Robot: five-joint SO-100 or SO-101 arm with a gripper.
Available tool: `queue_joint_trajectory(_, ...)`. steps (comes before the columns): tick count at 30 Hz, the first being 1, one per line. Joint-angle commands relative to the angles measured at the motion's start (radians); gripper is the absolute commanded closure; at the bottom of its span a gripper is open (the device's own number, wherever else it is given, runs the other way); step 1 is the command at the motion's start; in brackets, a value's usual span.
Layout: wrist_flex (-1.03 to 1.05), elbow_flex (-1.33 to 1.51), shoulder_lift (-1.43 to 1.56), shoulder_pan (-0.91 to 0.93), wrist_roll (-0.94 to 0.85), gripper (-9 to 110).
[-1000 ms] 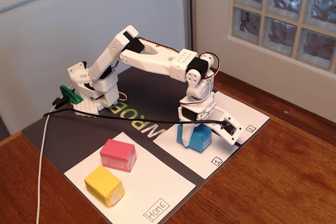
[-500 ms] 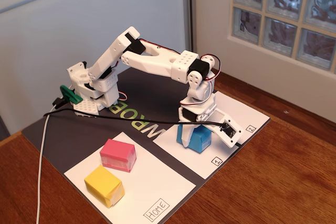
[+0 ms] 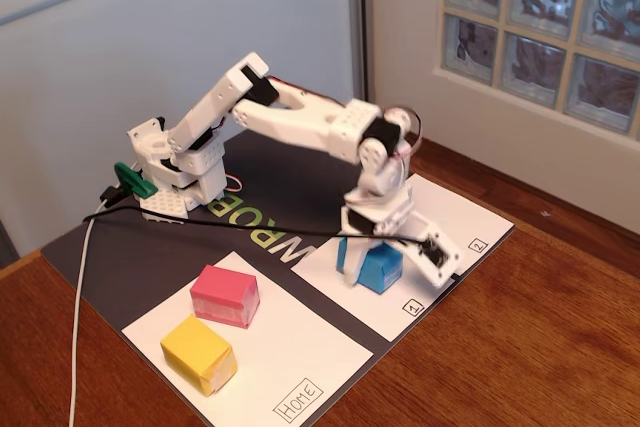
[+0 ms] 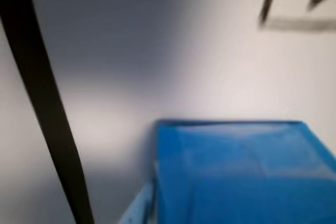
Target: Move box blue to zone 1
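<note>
The wooden surface (image 3: 520, 347) carries a dark mat (image 3: 150, 267), and behind them stand a pale wall and a glass-block window (image 3: 540, 17), all but the mat shown only in the fixed view. On the mat lie three white sheets: the large sheet marked "Home" (image 3: 290, 357) at the front, zone 1 (image 3: 395, 282) right of it, and the sheet marked "2" (image 3: 460, 212) beyond that. The white arm (image 3: 290, 117) reaches from its base at the left down over zone 1. The pink block (image 3: 226, 296) and the yellow block (image 3: 200, 353) sit close together on the Home sheet, well apart from the arm. The box blue (image 3: 375, 267) stands on zone 1, directly under the claw (image 3: 390, 247); the claw's jaws are spread wide, one at the box's left side, the other hidden behind it. A black cable (image 3: 250, 229) crosses in front of the arm. The wrist view shows only blurred white paper, the box blue (image 4: 241, 177) at bottom right, and a dark band (image 4: 47, 114) down the left.
</note>
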Motion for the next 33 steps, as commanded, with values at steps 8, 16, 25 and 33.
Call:
queue_joint_trajectory(8, 0.005, -0.023, 0.127, 0.003, 0.018, 49)
queue_joint_trajectory(16, 0.064, -0.023, 0.31, -0.011, 0.035, 51)
queue_joint_trajectory(25, 0.241, -0.023, 0.574, -0.032, -0.014, 56)
queue_joint_trajectory(33, 0.456, 0.143, 0.867, -0.018, -0.169, 102)
